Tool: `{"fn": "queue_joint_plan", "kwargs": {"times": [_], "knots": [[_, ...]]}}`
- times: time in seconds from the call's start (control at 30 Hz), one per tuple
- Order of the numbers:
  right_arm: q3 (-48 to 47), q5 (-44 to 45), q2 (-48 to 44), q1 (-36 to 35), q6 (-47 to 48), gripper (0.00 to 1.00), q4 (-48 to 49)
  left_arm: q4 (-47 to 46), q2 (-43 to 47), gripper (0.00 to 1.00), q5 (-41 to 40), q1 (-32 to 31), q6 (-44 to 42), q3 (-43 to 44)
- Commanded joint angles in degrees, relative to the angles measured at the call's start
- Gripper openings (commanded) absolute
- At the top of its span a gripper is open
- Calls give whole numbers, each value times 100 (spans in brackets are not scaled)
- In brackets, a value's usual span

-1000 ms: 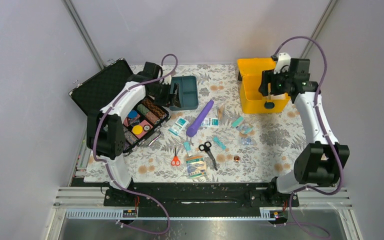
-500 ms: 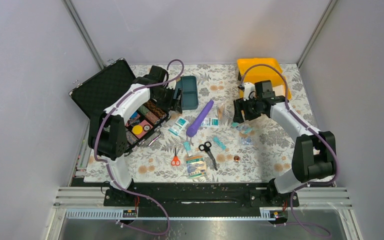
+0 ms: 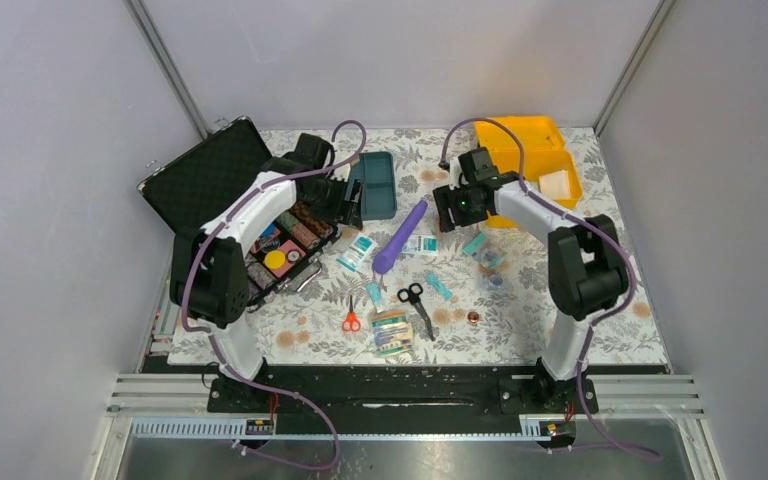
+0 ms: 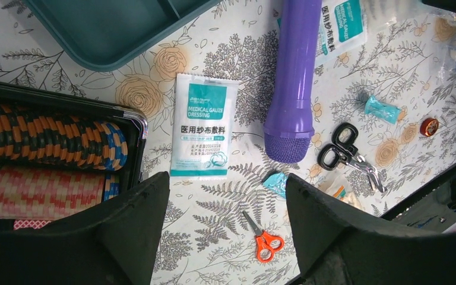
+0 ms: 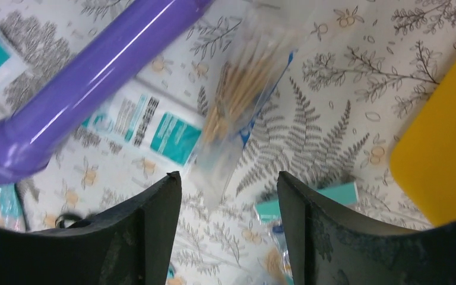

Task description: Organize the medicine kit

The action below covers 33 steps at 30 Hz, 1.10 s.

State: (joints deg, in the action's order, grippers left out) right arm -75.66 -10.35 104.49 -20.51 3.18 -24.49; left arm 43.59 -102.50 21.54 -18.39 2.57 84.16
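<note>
The yellow medicine kit point(image 3: 520, 150) lies open at the back right with a white pack point(image 3: 557, 185) inside; its corner shows in the right wrist view point(image 5: 445, 148). Its teal tray point(image 3: 375, 185) sits apart at the back middle, also in the left wrist view point(image 4: 113, 29). My right gripper point(image 3: 447, 212) is open and empty above a clear bag of cotton swabs point(image 5: 243, 89). My left gripper point(image 3: 348, 205) is open and empty above a gauze packet point(image 4: 203, 124), between the tray and the black case.
The black case of colourful rolls point(image 3: 280, 240) lies open at the left. Loose on the cloth are a purple microphone point(image 3: 400, 235), gauze packets point(image 3: 421, 244), black scissors point(image 3: 416, 300), orange scissors point(image 3: 351, 318), a bandage pack point(image 3: 392, 332), a teal box point(image 3: 475, 243) and a small copper disc point(image 3: 473, 317).
My right arm has swung from above the yellow kit leftward and down to over the swab bag. My left arm has shifted only slightly by the teal tray.
</note>
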Motion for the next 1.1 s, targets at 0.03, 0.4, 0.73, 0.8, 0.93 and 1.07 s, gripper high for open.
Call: {"fn": "queue_joint_plan", "kwargs": {"times": [0.03,0.4,0.73,0.8,0.93,1.07], "knots": [[-545,474,630,-101,-603,62,210,-176,486,72,-113,5,-174,-36],[-614,206,756,-212,-546,13,222,-133,381,72,-124,13,-200,124],[-1055,-119,-1079,-53,-102,0,-239,-110,160,72,-56,9,-116,313],[-1102,-39,-1415,184,40,0,-404,-105,124,72,-45,7,-116,336],[-1380,-62,-1519,1030,226,0,-894,-109,51,72,-48,8,-116,367],[-1492,268,-1263,1767,791,0,-966,-103,30,72,-30,2,-110,396]]}}
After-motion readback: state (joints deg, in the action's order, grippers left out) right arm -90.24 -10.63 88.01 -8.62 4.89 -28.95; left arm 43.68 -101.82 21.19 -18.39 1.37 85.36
